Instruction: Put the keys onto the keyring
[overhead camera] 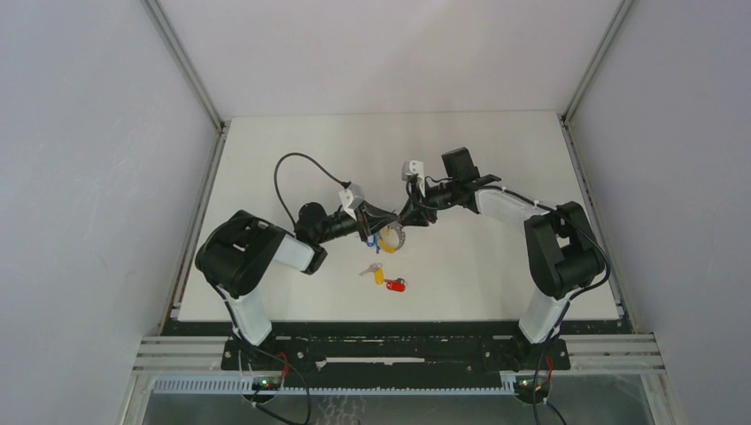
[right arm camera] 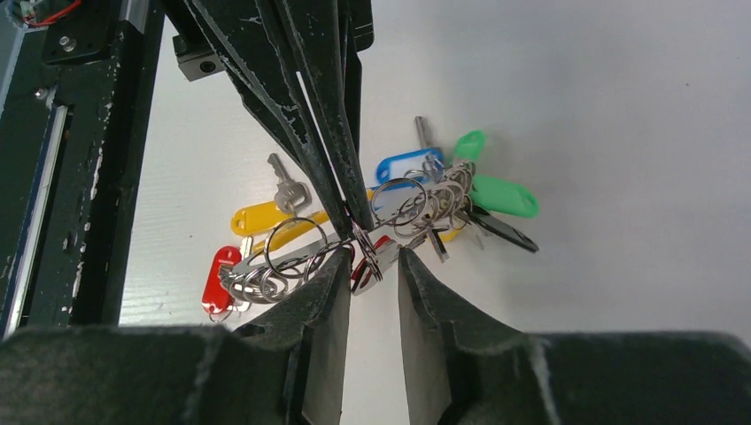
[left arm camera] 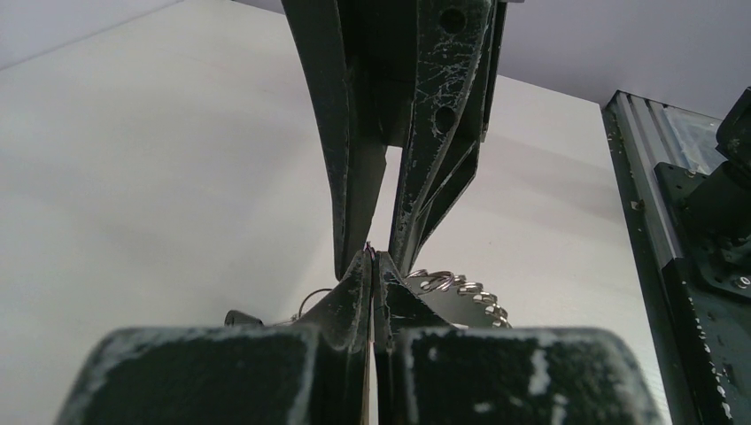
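So the left fingers [left arm camera: 344,301] are clenched on the wire of the keyring [right arm camera: 434,193], mid-counter [overhead camera: 496,159]. The right fingers [right arm camera: 427,292] face them, released, straddling that same wire. The loose keys [overhead camera: 387,279] lie nearer the bases, roughly between both arms.

One keyring [right arm camera: 434,204], green and blue tags, was pinched in left gripper [right arm camera: 352,226]; right gripper [right arm camera: 372,266] stood parted beside it. Yellow key [right arm camera: 261,215], red key [right arm camera: 215,279] lay on table [right arm camera: 620,133].

left claw [left arm camera: 373,258]: pinched shut | right claw [right arm camera: 373,266]: jaws parted | claws facing tip to tip
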Robot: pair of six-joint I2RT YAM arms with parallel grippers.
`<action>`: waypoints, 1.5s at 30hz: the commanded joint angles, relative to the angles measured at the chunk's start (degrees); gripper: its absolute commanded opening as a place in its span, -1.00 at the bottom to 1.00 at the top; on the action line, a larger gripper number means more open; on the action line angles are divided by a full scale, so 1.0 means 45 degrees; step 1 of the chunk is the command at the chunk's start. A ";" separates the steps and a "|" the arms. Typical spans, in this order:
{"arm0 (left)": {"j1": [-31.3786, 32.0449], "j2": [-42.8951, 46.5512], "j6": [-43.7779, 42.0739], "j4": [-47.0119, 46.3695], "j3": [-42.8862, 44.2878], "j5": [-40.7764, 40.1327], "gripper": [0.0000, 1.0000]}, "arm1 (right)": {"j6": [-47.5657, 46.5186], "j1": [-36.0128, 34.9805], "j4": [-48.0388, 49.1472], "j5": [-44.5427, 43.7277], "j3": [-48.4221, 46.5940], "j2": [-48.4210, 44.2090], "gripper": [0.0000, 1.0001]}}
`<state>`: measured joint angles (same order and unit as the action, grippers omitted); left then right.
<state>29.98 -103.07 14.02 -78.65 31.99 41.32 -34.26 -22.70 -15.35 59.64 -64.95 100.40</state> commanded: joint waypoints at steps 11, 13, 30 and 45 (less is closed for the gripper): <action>-0.0072 0.0502 0.0109 -0.1369 0.0110 0.0333 -1.00 | 0.0254 0.0345 0.1291 -0.0103 0.0768 -0.0983 -0.44; -0.0107 0.0463 0.0130 -0.1369 0.0137 0.0489 -1.00 | 0.0242 0.0411 0.1630 0.0062 0.1117 -0.1274 -0.44; -0.0314 0.0462 0.0420 -0.1369 0.0333 0.1345 -1.00 | -0.0377 0.0128 0.2309 0.1413 0.1230 -0.0973 -0.61; -0.0314 0.0511 0.0425 -0.1369 0.0417 0.1090 -0.99 | -0.0509 0.0141 0.2133 0.1234 0.1211 -0.0733 -1.00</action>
<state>28.75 -103.07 15.49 -79.64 32.05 46.68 -35.29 -21.89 -6.55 64.86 -59.61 96.97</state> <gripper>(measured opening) 0.005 0.010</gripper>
